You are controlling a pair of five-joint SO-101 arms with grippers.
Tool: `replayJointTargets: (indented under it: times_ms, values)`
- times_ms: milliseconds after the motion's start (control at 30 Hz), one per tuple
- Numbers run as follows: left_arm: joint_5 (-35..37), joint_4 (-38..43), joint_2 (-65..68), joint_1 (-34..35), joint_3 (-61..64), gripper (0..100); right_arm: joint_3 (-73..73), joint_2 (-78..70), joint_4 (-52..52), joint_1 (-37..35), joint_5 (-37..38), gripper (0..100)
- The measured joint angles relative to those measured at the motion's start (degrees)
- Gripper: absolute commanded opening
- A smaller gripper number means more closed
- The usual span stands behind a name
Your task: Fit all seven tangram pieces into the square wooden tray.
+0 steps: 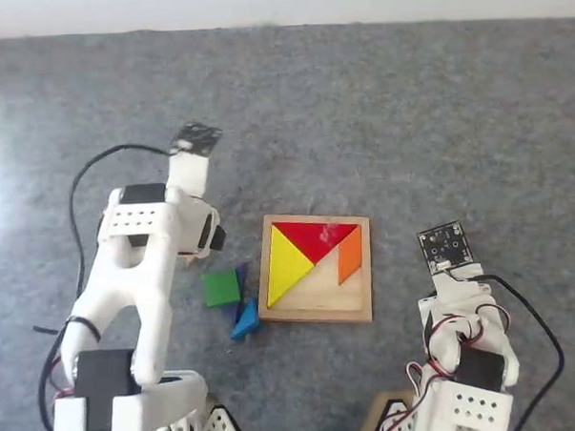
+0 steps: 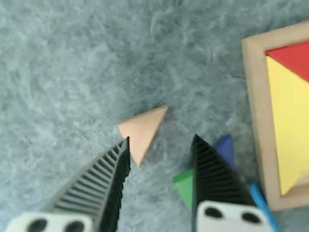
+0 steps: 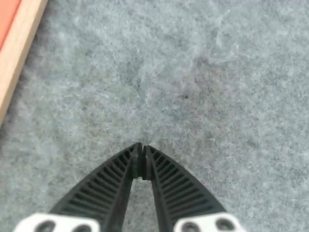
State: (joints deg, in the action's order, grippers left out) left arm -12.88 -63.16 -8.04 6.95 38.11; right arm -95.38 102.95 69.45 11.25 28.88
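The left pincer (image 2: 161,140) hung wide open over a tan triangle (image 2: 142,130) on the grey surface (image 1: 407,105). The triangle's long edge faced the green square (image 1: 220,288), and from overhead the arm hid most of it. Two blue pieces (image 1: 244,318), hard to separate, lay just beside the tray (image 1: 316,314), which held a red triangle (image 1: 312,238), a yellow triangle (image 1: 285,263) and an orange piece (image 1: 349,256). Farther right, the right pincer (image 3: 141,147) sat closed, empty.

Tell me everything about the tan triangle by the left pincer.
The tan triangle is a plain, wood-like piece lying flat on the grey mat, outside the tray. It sits just ahead of the open left pincer, with one fingertip at its edge; whether they touch is unclear. No other piece touches it.
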Motion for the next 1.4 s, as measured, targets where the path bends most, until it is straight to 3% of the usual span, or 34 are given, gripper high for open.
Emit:
replayJointTargets:
  times_ms: [133,500,667,1000,1400]
  values:
    - [-0.5,1.2,0.0,1.8,0.6,19,0.0,0.0,0.0,0.0,0.0,1.7]
    - [-15.6,1.6,0.3,3.0,1.3,19,0.0,0.0,0.0,0.0,0.0,1.7]
    - [-19.3,0.0,7.5,3.1,-3.7,19,0.0,0.0,0.0,0.0,0.0,1.7]
    - [-20.1,-0.9,20.3,3.1,-13.2,19,0.0,0.0,0.0,0.0,0.0,1.7]
    - [-20.1,-1.5,22.1,4.1,-14.2,13,0.0,0.0,0.0,0.0,0.0,1.7]
